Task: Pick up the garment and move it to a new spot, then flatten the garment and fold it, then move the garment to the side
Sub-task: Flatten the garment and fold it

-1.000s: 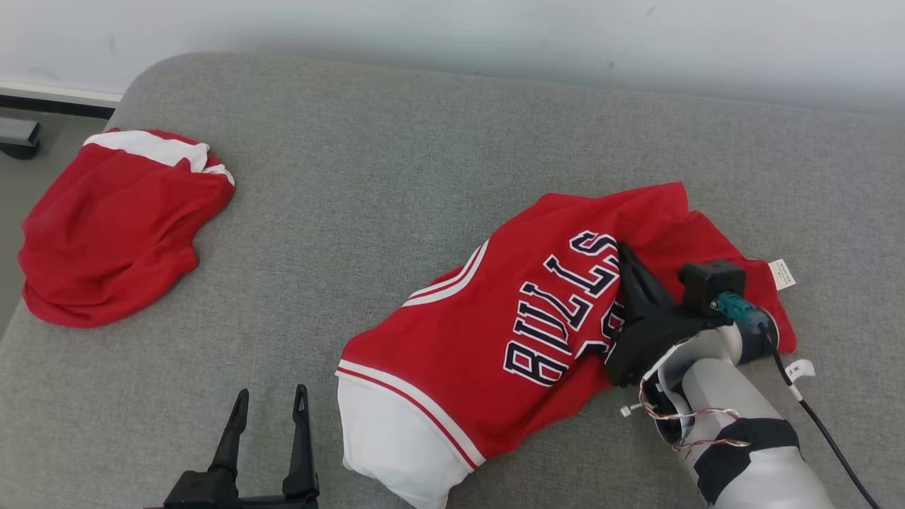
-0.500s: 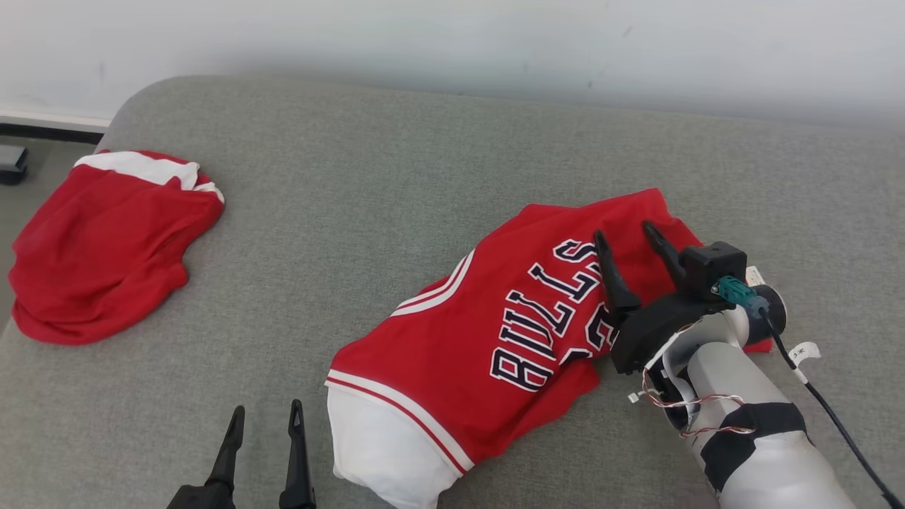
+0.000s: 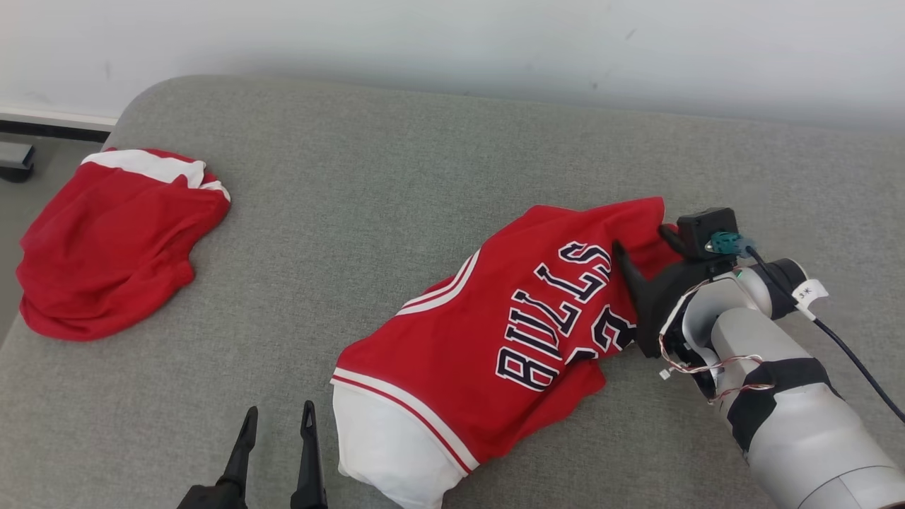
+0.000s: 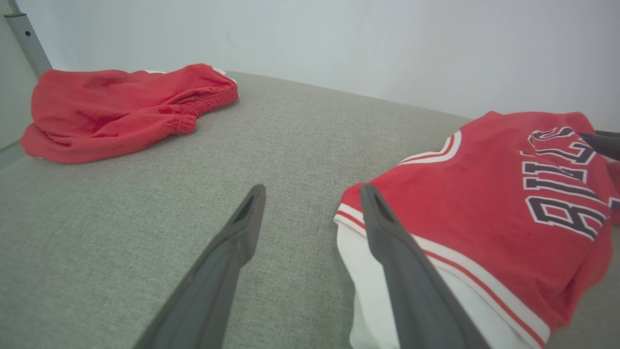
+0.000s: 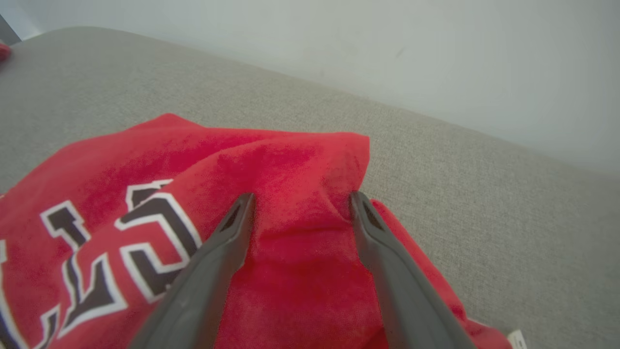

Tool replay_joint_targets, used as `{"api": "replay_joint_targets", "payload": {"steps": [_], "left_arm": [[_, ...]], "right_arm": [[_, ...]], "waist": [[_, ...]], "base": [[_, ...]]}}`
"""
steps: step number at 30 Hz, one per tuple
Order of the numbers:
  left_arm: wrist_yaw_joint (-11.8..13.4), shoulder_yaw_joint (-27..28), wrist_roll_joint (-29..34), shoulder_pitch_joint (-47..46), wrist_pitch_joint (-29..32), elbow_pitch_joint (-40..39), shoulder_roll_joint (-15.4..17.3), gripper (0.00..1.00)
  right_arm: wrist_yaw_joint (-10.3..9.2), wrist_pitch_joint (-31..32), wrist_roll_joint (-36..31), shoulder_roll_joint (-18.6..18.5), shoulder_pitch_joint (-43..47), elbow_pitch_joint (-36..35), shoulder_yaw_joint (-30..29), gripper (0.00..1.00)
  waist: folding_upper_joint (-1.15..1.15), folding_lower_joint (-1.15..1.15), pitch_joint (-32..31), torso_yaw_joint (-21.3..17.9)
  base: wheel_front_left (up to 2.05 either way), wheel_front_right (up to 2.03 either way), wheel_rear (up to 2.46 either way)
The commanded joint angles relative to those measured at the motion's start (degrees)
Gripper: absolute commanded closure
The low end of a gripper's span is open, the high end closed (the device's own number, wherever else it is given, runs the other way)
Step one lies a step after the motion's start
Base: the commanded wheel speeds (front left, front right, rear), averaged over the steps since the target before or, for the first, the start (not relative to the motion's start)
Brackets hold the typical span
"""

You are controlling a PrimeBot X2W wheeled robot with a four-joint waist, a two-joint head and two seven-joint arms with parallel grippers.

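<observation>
Our right gripper gapes astride a ridge of the red lettered jersey crumpled on the grey fabric cushion, left gripper open too — closing here, we risk pinching several layers, bunching it.

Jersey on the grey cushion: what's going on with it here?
The robot's right hand is open, its fingers astride a bunched fold at the far end of the red Bulls jersey, nothing clamped. The jersey lies crumpled, not yet flattened. The left hand hovers open near its white hem. Another red garment lies far left.
</observation>
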Motion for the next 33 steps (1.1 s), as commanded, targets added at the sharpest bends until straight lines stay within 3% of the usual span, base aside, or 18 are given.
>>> {"api": "replay_joint_targets", "payload": {"steps": [1, 2, 13, 20, 21, 22, 28, 33], "left_arm": [[0.4, -0.2, -0.6, 0.4, -0.2, 0.0, -0.1, 0.0], [0.5, -0.2, -0.6, 0.5, -0.2, -0.1, -0.1, 0.0], [0.9, -0.9, -1.6, -0.7, -0.2, -0.1, -0.1, 0.0], [1.0, -2.3, -2.0, -1.6, -0.2, 0.3, -0.1, 0.0], [1.1, -2.5, -2.1, -1.7, -0.2, 0.4, -0.1, 0.0], [1.1, -2.7, -2.2, -1.7, -0.2, 0.4, -0.1, 0.0], [1.4, -2.0, -2.3, -0.2, -0.2, 0.9, -0.1, 0.0], [1.2, -1.0, -1.5, 0.9, -0.2, 0.7, -0.1, 0.0]], "right_arm": [[-0.13, 2.8, 1.3, -0.1, -0.9, 1.4, 1.9, 0.76], [-0.13, 3.5, 1.8, -0.4, -1.5, 1.5, 2.9, 1.0], [-0.13, -0.9, 5.7, -0.1, -11.6, -2.0, 10.1, 1.0], [-0.13, -3.8, 4.9, 1.5, -16.3, 1.1, 13.3, 1.0], [-0.13, -4.5, 4.5, 1.5, -16.7, 1.8, 13.7, 0.58], [-0.13, -4.9, 4.5, 1.7, -16.8, 2.8, 13.9, 0.0], [-0.13, -8.0, 5.9, 0.7, -14.4, 4.2, 14.0, 0.0], [-0.13, -8.6, 7.7, -2.4, -8.8, -2.7, 11.3, 0.0]], "waist": [[0.0, 0.0, 0.3, 0.6], [0.0, 0.0, 0.5, 0.8], [0.0, 0.0, 2.1, 1.2], [0.0, 0.0, 2.7, 2.4], [0.0, 0.0, 2.8, 2.6], [0.0, 0.0, 2.7, 2.8], [0.0, 0.0, 1.3, 2.2], [0.0, 0.0, -0.6, 0.3]], "base": [[0.0, 0.0, 0.0], [0.0, 0.0, 0.0], [0.0, 0.0, 0.0], [0.0, 0.0, 0.0], [0.0, 0.0, 0.0], [0.0, 0.0, 0.0], [0.0, 0.0, 0.0], [0.0, 0.0, 0.0]]}}
